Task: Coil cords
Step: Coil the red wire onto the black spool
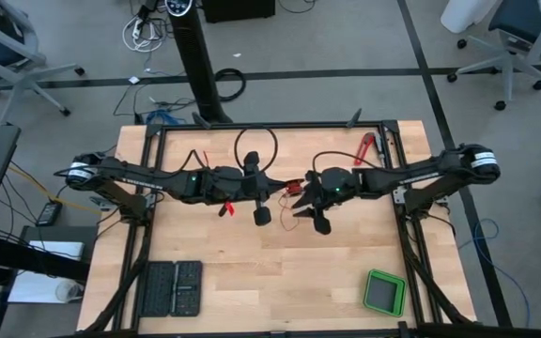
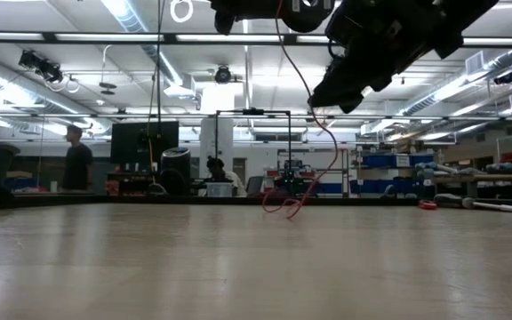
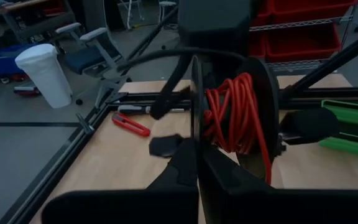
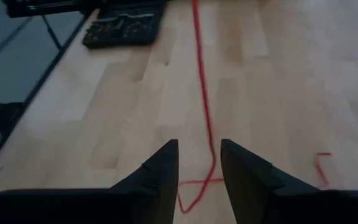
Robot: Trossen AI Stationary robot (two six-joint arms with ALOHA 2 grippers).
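L gripper (image 1: pixel 263 202) shut, pinching red wire (image 3: pixel 232 112) coil. R gripper (image 4: pixel 199 163) open just beside coil; regrip loose strand w/ slack.

Red wire (image 3: pixel 235 115) coiled just past closed jaws, red-handled tool (image 3: pixel 131 124) on table (image 3: pixel 114 162)

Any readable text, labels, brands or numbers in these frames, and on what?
None can be read.
Green box: no lettering visible.
Dark case: no marking legible.
Red wire coiled by the left gripper: no print.
Signs in the room behind the table: too blurred to read.
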